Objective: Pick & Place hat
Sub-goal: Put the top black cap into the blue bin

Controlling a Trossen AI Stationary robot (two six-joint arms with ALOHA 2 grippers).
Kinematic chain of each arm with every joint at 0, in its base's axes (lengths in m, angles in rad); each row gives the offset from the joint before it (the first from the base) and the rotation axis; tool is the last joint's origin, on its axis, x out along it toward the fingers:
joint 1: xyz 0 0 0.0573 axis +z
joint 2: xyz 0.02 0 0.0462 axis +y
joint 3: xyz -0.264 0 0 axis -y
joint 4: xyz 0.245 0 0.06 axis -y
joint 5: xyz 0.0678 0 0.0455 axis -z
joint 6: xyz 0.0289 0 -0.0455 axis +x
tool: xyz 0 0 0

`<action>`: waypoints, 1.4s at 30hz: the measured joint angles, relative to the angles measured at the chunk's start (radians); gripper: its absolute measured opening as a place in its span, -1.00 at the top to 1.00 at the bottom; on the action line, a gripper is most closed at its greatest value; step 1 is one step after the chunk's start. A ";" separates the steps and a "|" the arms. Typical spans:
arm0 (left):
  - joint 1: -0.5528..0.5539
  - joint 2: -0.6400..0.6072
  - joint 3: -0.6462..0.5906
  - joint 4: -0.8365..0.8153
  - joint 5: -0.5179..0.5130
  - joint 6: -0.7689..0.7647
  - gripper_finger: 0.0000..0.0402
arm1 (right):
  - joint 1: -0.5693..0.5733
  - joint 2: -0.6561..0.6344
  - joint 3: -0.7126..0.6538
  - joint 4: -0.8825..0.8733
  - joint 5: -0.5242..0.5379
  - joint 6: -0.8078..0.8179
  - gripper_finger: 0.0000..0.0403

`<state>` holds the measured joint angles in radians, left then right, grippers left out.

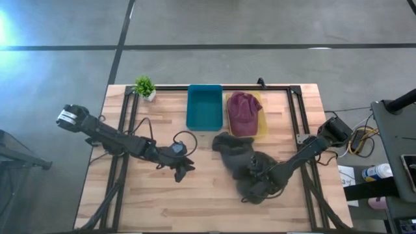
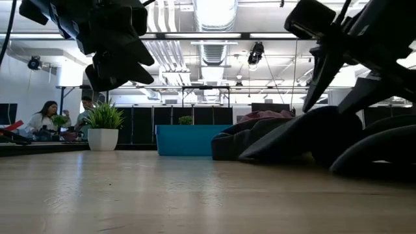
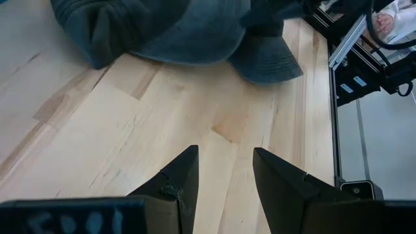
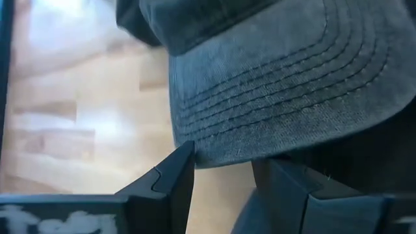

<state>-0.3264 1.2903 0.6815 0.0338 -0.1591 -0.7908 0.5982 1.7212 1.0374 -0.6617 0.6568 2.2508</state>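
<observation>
Two dark grey hats lie on the wooden table: one (image 1: 233, 148) at the middle and a cap (image 1: 260, 187) toward the near right. A maroon hat (image 1: 242, 112) rests in a yellow tray (image 1: 262, 127) at the far side. My right gripper (image 1: 261, 178) is over the nearer grey cap, open and slanting down, its fingertips (image 4: 223, 162) on either side of the edge of the cap's stitched brim (image 4: 279, 84). My left gripper (image 1: 184, 170) hangs open above bare wood left of the hats, nothing between its fingers (image 3: 224, 159). My right gripper has the edge of the grey cap's brim (image 4: 218, 155) at the gap between its open fingertips. It comes at the edge slanting down from the table's right. Whether a finger touches the brim, I cannot tell. The cap lies on the table.
A teal bin (image 1: 204, 108) stands at the far middle beside the yellow tray. A small potted plant (image 1: 144, 86) is at the far left corner. A black frame rail (image 1: 296, 123) runs along the right side. Bare wood spreads across the near left.
</observation>
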 joint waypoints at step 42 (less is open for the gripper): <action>0.007 0.000 0.005 0.019 0.003 -0.082 0.31 | -0.073 -0.061 -0.064 -0.005 0.178 -0.082 0.26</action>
<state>-0.3191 1.2903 0.6861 0.0528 -0.1558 -0.8730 0.5251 1.6600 0.9730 -0.6671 0.8343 2.1693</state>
